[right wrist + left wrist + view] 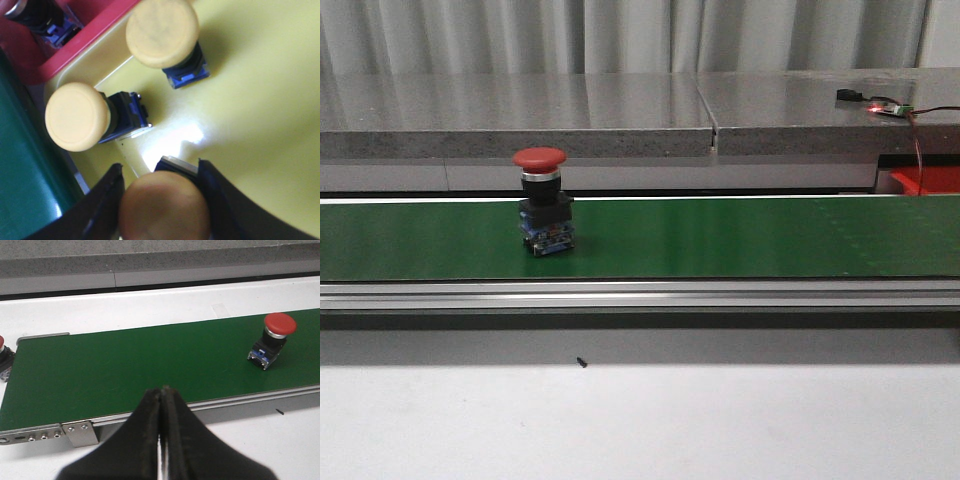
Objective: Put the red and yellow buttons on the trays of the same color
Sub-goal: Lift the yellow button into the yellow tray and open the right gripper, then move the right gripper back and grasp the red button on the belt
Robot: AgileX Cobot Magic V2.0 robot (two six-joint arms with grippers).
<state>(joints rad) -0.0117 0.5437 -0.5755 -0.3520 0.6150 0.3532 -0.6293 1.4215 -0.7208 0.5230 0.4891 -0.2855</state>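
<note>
- Conveyor belt [740,238] (green, running across the worktop [640,420]) is seen carrying one red button [542,212], upright on its blue-and-black base, toward the left side.
- Yellow tray [260,100] is seen holding two yellow buttons, both [162,34] upright; a red tray [75,45] lies just beside it.
- Right pincer [162,200] is closed around a third yellow button [164,207], held directly over the yellow tray; release there is judged the coming move.
- Left pincer [161,410] is shut and empty, with the red button [274,337] well apart from it; this arm is judged nearer.
</note>
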